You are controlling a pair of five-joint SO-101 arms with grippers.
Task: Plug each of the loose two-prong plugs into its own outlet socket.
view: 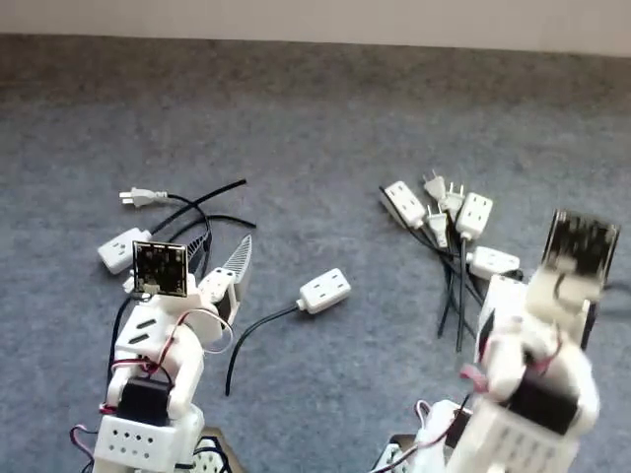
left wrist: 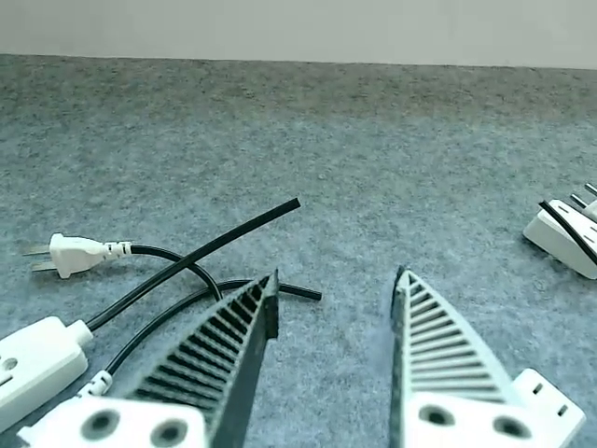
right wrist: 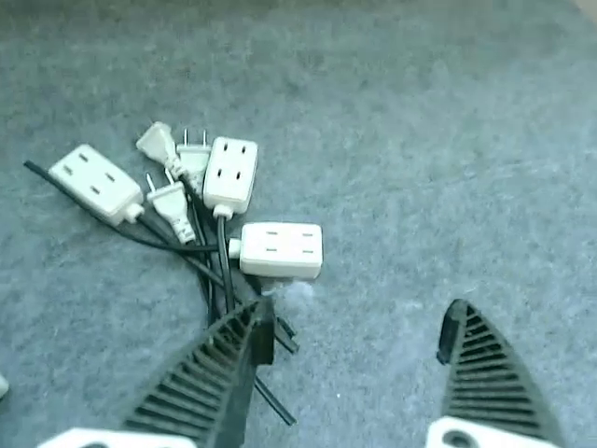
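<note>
Two released, empty: left hand [left wrist: 336, 276], right hand [right wrist: 362, 306] | socket [left wrist: 560, 245] cut by frame edge | cords [right wrist: 224, 280] tangled, ends untraceable

Left wrist view: outlet socket [left wrist: 28, 366] cut by the frame edge. Second socket [left wrist: 566, 239] cut at the opposite edge. Third socket [left wrist: 548, 403] partly behind a finger [left wrist: 438, 345] of the left gripper [left wrist: 336, 278]. High view: right arm [view: 537, 379] blurred. Cord bundle [right wrist: 210, 266]: single cords untraceable where they cross.

Socket [view: 324, 292] between plug [view: 144, 198] left, cluster [view: 473, 215] right.
</note>
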